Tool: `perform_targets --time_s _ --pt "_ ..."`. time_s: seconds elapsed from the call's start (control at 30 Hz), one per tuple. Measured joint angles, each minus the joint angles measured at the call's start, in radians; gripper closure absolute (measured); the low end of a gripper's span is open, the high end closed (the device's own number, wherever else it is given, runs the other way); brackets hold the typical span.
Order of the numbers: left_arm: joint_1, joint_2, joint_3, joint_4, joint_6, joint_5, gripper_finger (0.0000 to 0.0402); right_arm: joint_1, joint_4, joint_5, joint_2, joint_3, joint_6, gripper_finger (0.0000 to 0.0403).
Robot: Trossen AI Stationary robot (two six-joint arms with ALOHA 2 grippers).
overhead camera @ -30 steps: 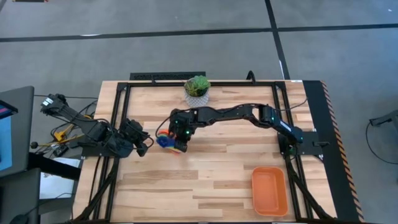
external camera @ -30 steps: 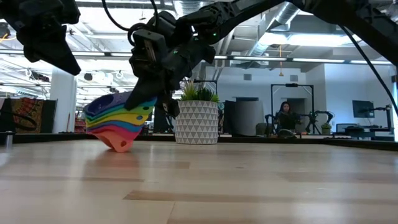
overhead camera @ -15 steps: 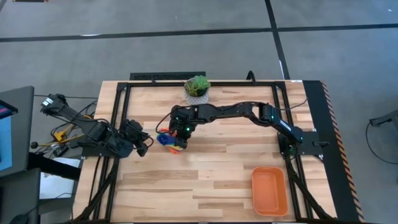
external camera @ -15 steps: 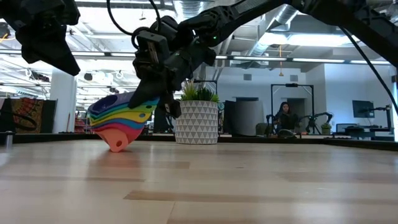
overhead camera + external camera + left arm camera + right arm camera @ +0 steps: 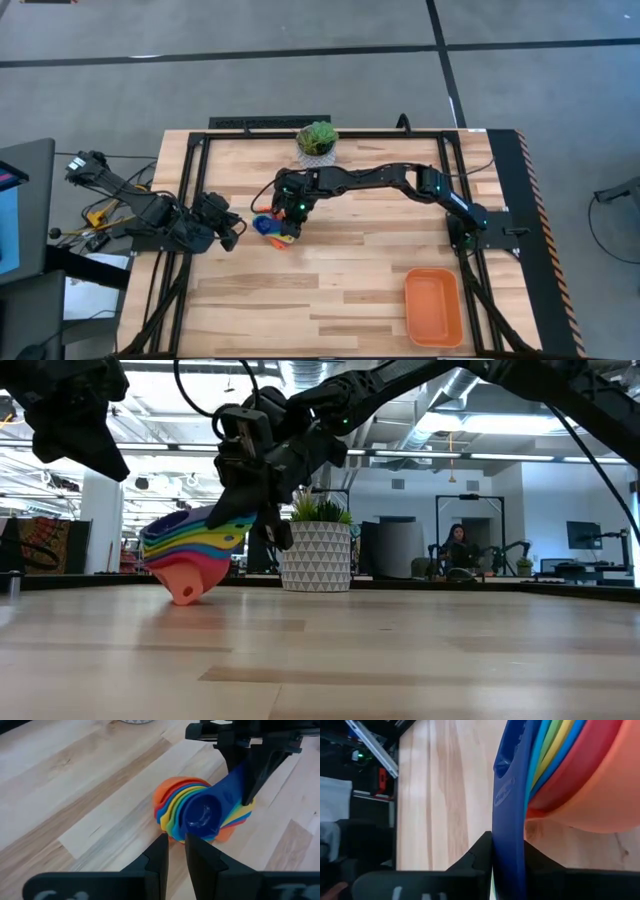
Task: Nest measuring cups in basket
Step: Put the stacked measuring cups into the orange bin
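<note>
Right gripper [image 5: 291, 226], left of centre in the high view, is clamped on the flat top handle of the nested measuring cups [image 5: 190, 555]; the dark blue handle [image 5: 509, 820] sits pinched between its fingers in the right wrist view. The stack hangs tilted, its orange bottom cup [image 5: 187, 582] touching or just clear of the table [image 5: 340, 290] in the low view; cannot tell which. Left gripper [image 5: 228, 231] waits at the left table edge, its fingers nearly together and holding nothing. The basket [image 5: 433, 306] lies at lower right, well apart from the stack.

Risks, as judged:
- Grip holds one handle only, so a swing during transport may shake the loosely nested cups apart.
- Dragging the orange cup across the wood could pry the stack open.
- The potted plant [image 5: 317, 139] stands near the arm's path.
</note>
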Motion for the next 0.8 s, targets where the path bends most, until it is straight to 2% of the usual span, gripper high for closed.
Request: perform_targets --time_s 0.23,0.43,0.63,0.8 --pt "0.000 0.000 0.000 0.002 -0.044 0.011 0.0349 -0.047 0.014 -0.087 0.000 -0.004 -0.006 0.0349" --pt "0.000 0.000 0.000 0.003 -0.074 0.053 0.0349 -0.093 0.125 -0.220 0.001 -0.093 0.000 0.0354" --pt "0.000 0.000 0.000 0.003 -0.101 0.058 0.0349 -0.110 0.213 -0.268 -0.002 -0.181 -0.005 0.0354" --pt "0.000 0.000 0.000 0.003 -0.104 0.058 0.0349 -0.112 0.234 -0.284 -0.002 -0.191 -0.001 0.0350"
